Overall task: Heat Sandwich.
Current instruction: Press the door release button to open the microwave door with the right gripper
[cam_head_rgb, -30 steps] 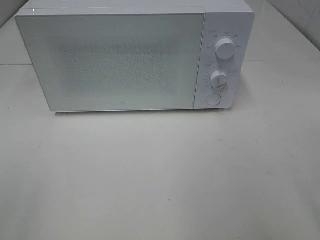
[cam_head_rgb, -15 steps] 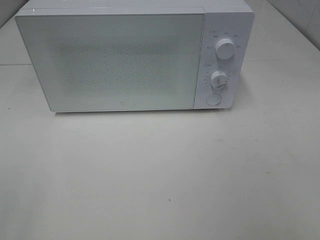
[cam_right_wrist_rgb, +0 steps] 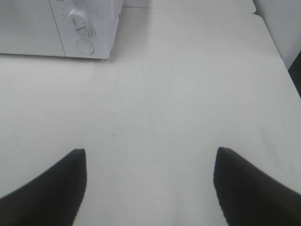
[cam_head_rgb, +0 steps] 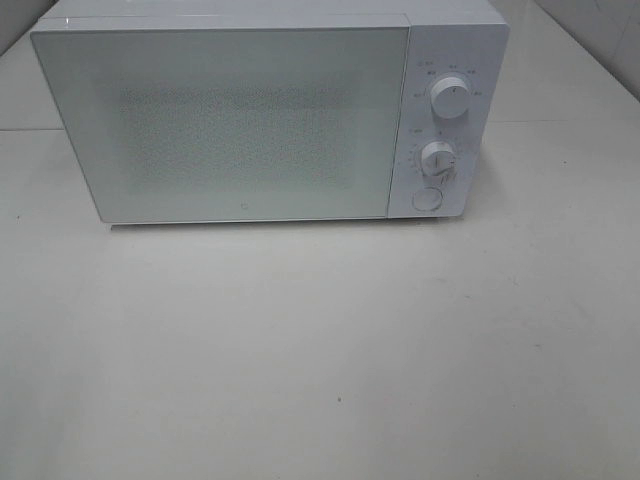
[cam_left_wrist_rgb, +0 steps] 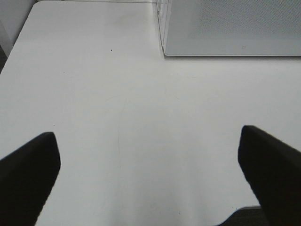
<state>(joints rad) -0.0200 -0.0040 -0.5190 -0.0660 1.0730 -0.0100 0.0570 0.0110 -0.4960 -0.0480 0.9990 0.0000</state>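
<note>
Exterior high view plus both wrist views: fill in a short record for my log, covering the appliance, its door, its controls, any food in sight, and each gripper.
appliance: white microwave standing on the table
door: door shut, interior not visible
controls: upper knob, lower knob, round button, stacked to the right of the door
sandwich: not visible in any view
left gripper: open, nothing between the fingers, over bare table
right gripper: open, nothing between the fingers, over bare table
</note>
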